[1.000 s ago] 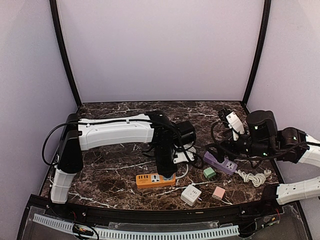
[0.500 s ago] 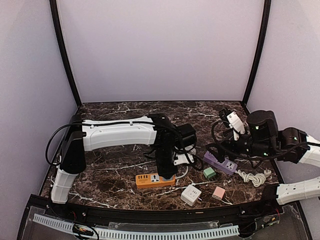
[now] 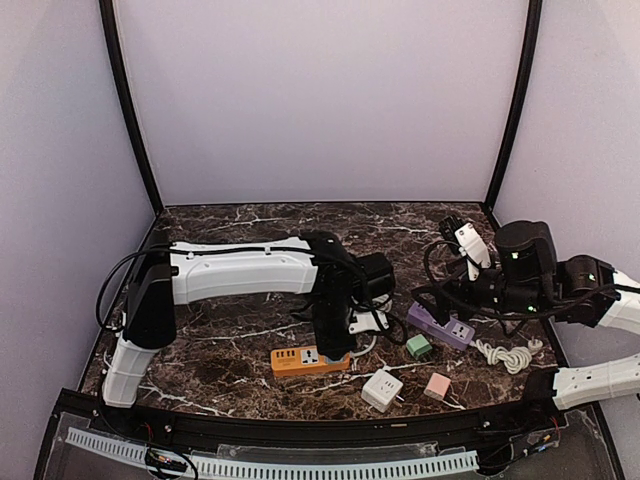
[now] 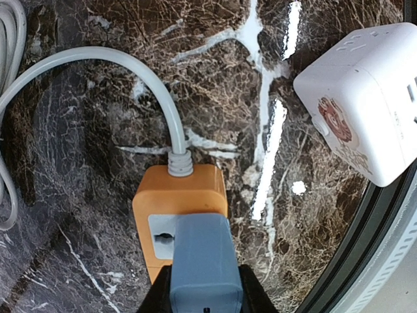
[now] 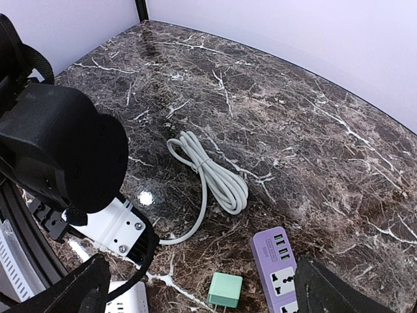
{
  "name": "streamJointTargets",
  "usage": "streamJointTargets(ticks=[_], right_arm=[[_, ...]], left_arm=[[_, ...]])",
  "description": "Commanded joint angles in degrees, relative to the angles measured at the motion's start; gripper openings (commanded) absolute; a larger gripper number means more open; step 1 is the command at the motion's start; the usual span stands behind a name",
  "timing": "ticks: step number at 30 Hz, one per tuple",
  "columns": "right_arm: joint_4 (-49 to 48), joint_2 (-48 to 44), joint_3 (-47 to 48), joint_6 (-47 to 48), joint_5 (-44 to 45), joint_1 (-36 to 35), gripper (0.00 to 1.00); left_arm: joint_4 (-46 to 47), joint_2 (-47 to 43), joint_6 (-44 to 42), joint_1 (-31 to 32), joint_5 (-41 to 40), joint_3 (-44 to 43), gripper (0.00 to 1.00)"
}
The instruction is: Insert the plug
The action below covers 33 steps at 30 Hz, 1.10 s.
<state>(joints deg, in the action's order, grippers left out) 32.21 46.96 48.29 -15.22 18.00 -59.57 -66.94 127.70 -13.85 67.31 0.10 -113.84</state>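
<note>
Blue plug (image 4: 202, 261) is gripped by left gripper (image 4: 201, 295) on orange strip (image 4: 177, 195), seating unconfirmed; right gripper (image 5: 202, 287) is spread open.

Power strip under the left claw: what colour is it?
The power strip is orange, clearest in the left wrist view.

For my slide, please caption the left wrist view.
Left gripper holds a blue plug over the orange power strip, white cube socket nearby.

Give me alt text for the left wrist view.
The left gripper holds a blue-grey plug over the socket face of an orange power strip. The strip's grey cable curves away to the upper left; a white cube adapter sits at upper right on the marble table.
</note>
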Motion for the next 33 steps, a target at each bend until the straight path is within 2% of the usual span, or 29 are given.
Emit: streamJointTargets(ticks=[1, 15, 21, 33], right_arm=[[-0.93, -0.82, -0.92, -0.78, 0.1, 0.31, 0.98], [-0.48, -0.25, -0.18, -0.52, -0.11, 0.27, 0.98], [-0.34, 0.58, 0.43, -0.26, -0.37, 0.28, 0.98], [-0.41, 2.51, 1.45, -1.01, -0.95, 0.3, 0.98]], left_arm=[[-0.15, 0.66, 0.7, 0.49, -2.16, 0.64, 0.01], [-1.31, 2.83, 4.88, -0.81, -7.61, 1.78, 0.01], [-2.42, 3.02, 7.7, -5.46, -10.12, 2.31, 0.01], [0.99, 3.48, 13.11, -14.83, -9.11, 3.38, 0.01]])
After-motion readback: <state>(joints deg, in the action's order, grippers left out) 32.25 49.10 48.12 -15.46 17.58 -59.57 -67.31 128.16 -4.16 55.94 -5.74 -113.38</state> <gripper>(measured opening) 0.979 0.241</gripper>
